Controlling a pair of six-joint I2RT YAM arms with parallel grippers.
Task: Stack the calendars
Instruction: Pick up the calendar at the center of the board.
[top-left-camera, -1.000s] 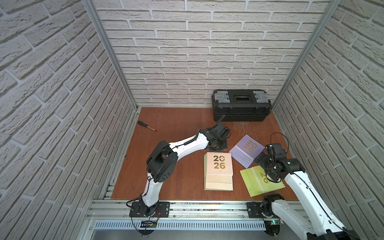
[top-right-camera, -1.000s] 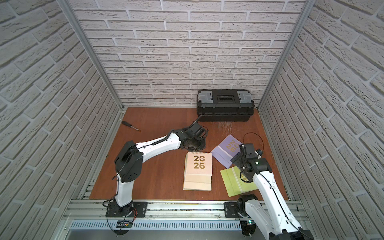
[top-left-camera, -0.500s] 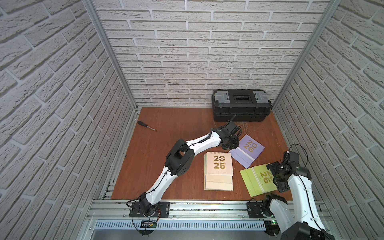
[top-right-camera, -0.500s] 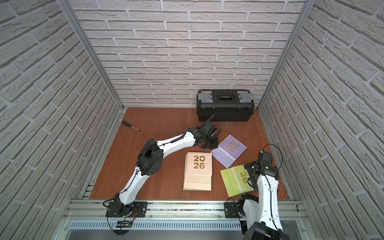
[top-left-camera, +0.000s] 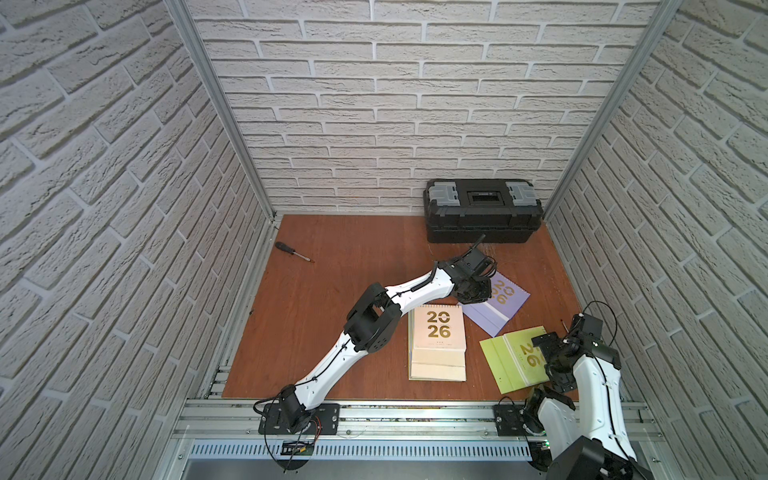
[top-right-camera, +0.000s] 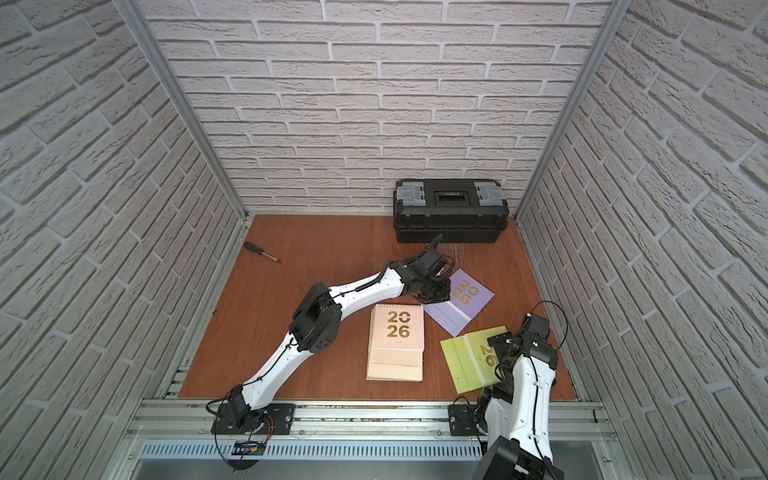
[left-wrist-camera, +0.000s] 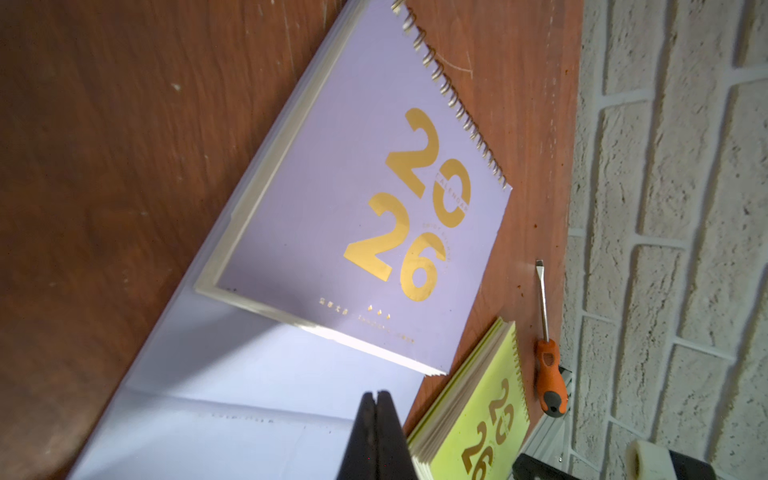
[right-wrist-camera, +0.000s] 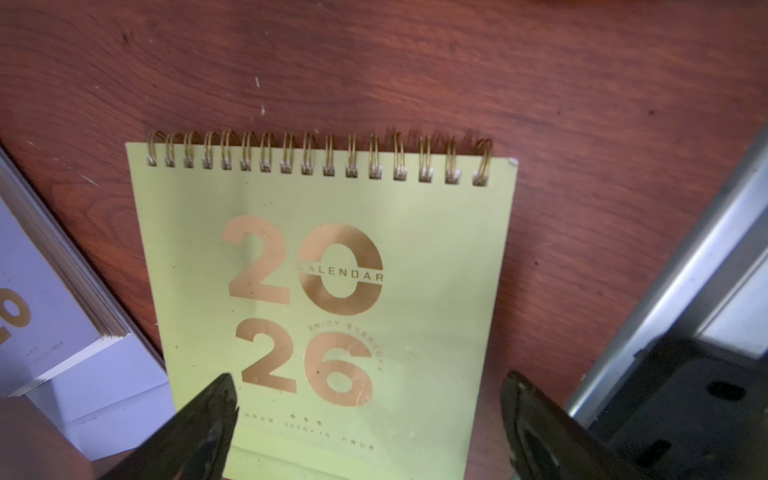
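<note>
Left gripper (left-wrist-camera: 377, 399), jaws pressed together on nothing, hangs over the lavender calendar (top-left-camera: 505, 301), which lies askew just right of and beyond the peach-topped calendar stack (top-left-camera: 438, 332). Right gripper (right-wrist-camera: 370, 380), jaws spread wide, hovers above the lime calendar (top-left-camera: 509, 359), which lies flat just right of that stack's near end.

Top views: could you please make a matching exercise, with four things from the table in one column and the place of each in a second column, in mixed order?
Things
1. peach-pink spiral-bound calendar
2. lavender spiral-bound calendar
3. lime green spiral-bound calendar
4. black plastic toolbox

Places
A. against the brick back wall
B. under the open right hand
C. on top of the middle pile
D. under the shut left hand

Pairs: 1-C, 2-D, 3-B, 4-A
</note>
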